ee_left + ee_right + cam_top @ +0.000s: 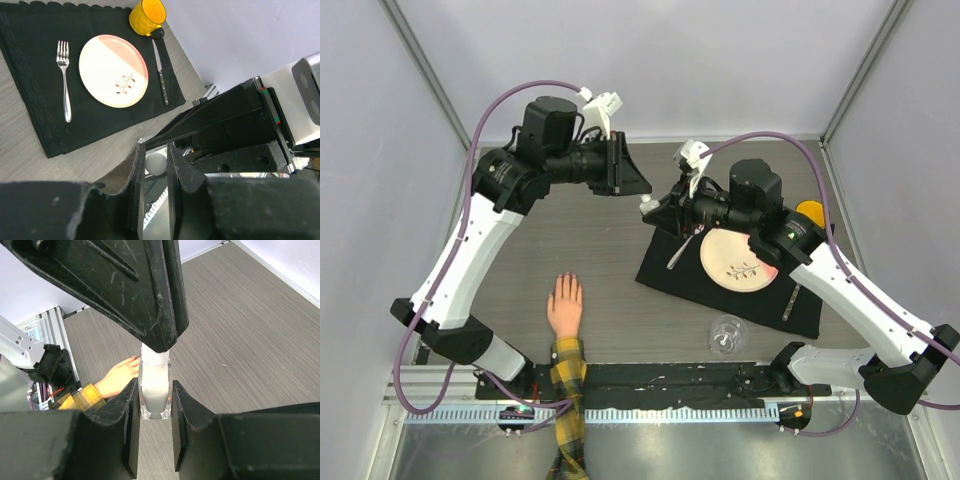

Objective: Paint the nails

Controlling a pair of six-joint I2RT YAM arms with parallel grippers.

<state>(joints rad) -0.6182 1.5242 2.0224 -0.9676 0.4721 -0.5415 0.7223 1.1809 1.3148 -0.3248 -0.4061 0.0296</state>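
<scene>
The peach fake hand [565, 305] lies palm down near the table's front, its yellow-and-black plaid sleeve [569, 380] over the edge. Its nails [564, 279] are too small to make out; the right wrist view shows the hand [117, 377] beyond the bottle. My right gripper [154, 384] is shut on a clear nail polish bottle [155, 395] of white polish, held up over the table's middle. My left gripper [156, 150] meets it from the left [638, 185], its jaws closed on the bottle's white cap [156, 163].
A black placemat [670, 280] at the right carries a cream and pink plate [735, 260], a fork [680, 250] and a knife [790, 300]. A yellow mug [810, 212] stands at its far corner. A clear glass [725, 335] sits near the front edge.
</scene>
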